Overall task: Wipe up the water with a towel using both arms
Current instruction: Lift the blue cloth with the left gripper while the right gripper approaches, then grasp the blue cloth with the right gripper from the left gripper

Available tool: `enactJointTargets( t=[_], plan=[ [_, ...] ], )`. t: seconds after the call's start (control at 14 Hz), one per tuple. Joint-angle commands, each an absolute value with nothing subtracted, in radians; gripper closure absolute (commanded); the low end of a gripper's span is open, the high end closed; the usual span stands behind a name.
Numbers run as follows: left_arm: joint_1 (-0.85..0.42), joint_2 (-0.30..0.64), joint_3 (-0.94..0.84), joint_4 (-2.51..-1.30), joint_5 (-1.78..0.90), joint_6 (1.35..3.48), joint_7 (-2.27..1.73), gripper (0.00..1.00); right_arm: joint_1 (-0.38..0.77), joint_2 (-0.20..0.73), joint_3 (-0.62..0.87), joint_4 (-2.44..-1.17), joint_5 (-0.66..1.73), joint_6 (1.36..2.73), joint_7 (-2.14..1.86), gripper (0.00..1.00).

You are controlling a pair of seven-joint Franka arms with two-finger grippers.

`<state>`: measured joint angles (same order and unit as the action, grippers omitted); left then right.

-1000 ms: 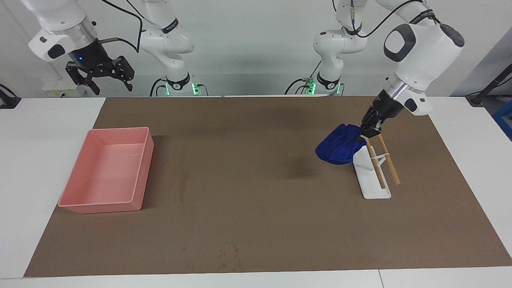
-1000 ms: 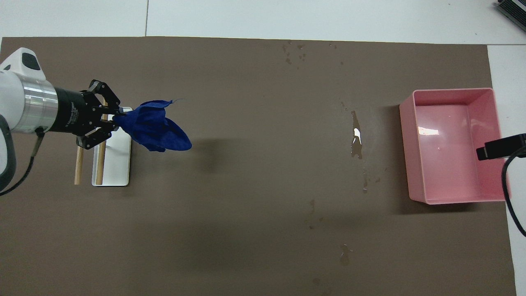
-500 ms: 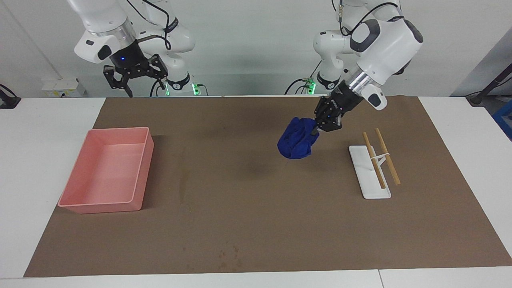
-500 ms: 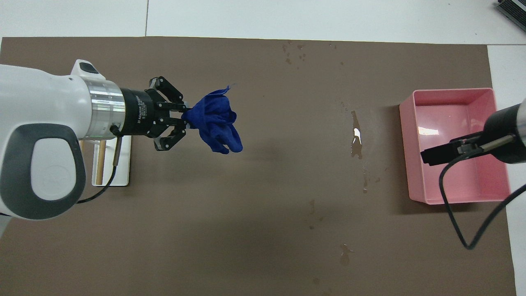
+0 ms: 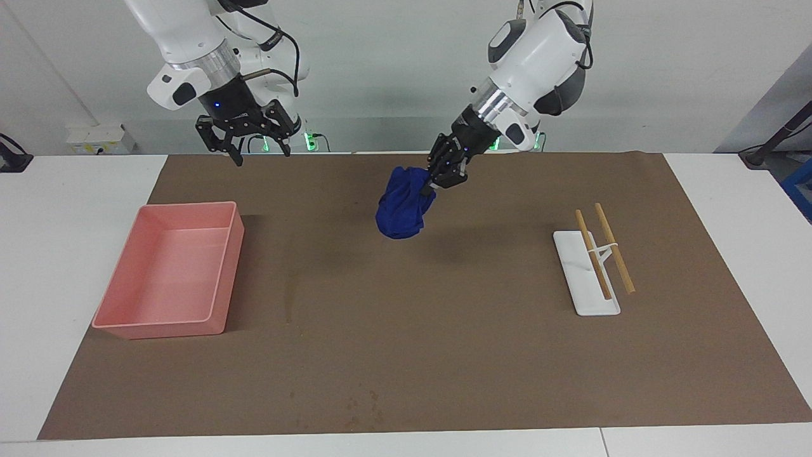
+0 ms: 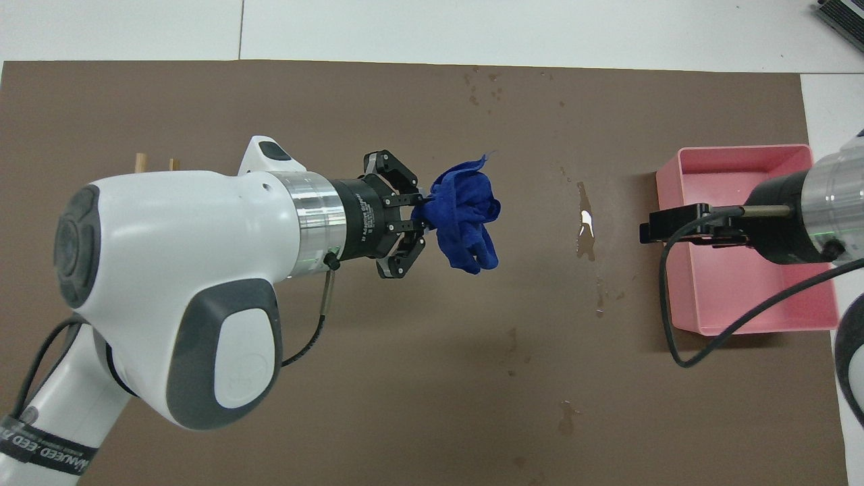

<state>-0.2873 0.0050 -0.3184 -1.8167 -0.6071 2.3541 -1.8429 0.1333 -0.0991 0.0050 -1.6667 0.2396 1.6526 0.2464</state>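
Over the middle of the brown mat (image 5: 482, 355), the left pincer (image 5: 436, 179) is clamped tight on 1 corner of the navy towel (image 5: 402, 203), which hangs bunched in the air. It looks light, soft and floppy, so a second hold belongs on a free fold. The right pincer (image 5: 252, 145) waits spread wide and empty above the pink bin's (image 5: 136, 314) end; the water (image 6: 584, 226) streaks the mat beside that bin.

I see the navy towel (image 5: 403, 206) bunched, hanging above mid-mat; the water (image 6: 584, 226) streaks near the right arm's end
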Motion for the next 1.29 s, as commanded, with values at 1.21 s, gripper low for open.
enactJointTargets(
  t=[1.21],
  plan=[
    [-0.520, 0.003, -0.304, -1.858, -0.627, 2.761, -2.060, 1.00, 0.199, -0.202, 0.008, -2.000, 0.779, 2.054, 1.335, 0.00]
  ],
)
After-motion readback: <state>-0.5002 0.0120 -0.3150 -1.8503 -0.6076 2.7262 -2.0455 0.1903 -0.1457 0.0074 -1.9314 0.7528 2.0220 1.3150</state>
